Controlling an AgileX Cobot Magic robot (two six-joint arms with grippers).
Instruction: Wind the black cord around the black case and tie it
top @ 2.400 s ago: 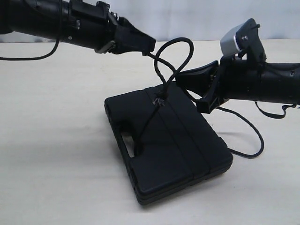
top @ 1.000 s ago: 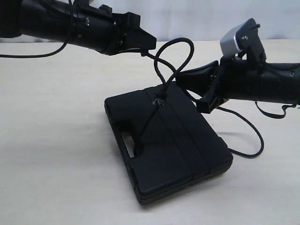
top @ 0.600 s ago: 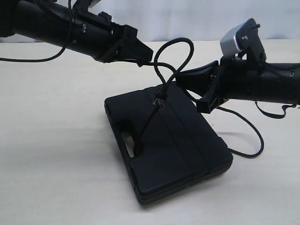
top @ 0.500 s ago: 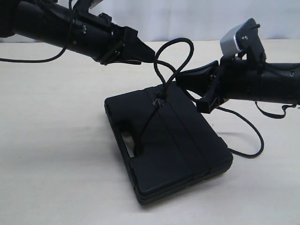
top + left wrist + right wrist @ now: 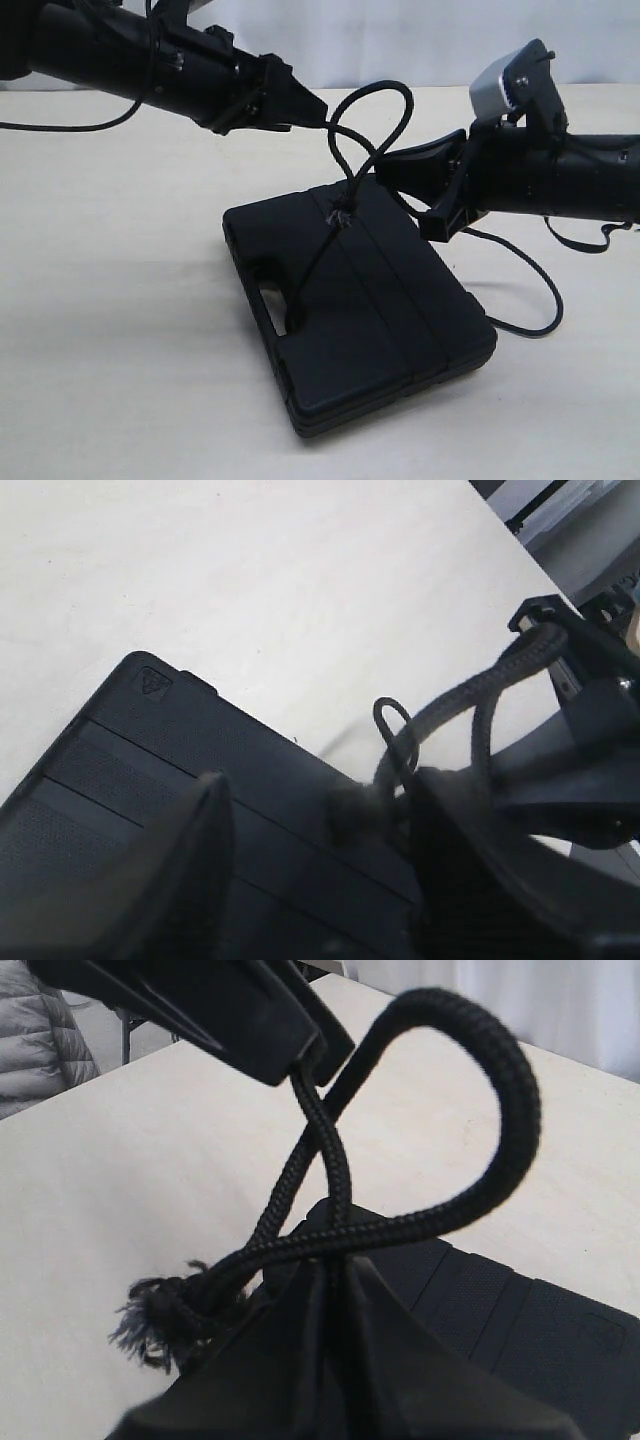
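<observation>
The black case (image 5: 380,320) lies flat on the table, also seen in the left wrist view (image 5: 150,770) and the right wrist view (image 5: 520,1320). The black cord (image 5: 400,105) runs from the handle slot over the lid to a frayed knot (image 5: 338,215), then arches up in a loop. My right gripper (image 5: 385,170) is shut on the black cord (image 5: 500,1090) beside the knot (image 5: 160,1320), fingertips (image 5: 330,1260) pressed together. My left gripper (image 5: 318,110) hovers above the case's far edge, jaws wide apart (image 5: 322,780); the cord (image 5: 480,690) passes close to one finger.
A slack length of cord (image 5: 545,300) trails on the pale table (image 5: 120,330) to the right of the case. A thin robot cable (image 5: 60,125) hangs at the far left. A grey jacket (image 5: 40,1030) is beyond the table edge.
My left wrist has turned and its fingertips have dipped slightly toward the cord loop. The case, the cord loop and my right arm have stayed put.
</observation>
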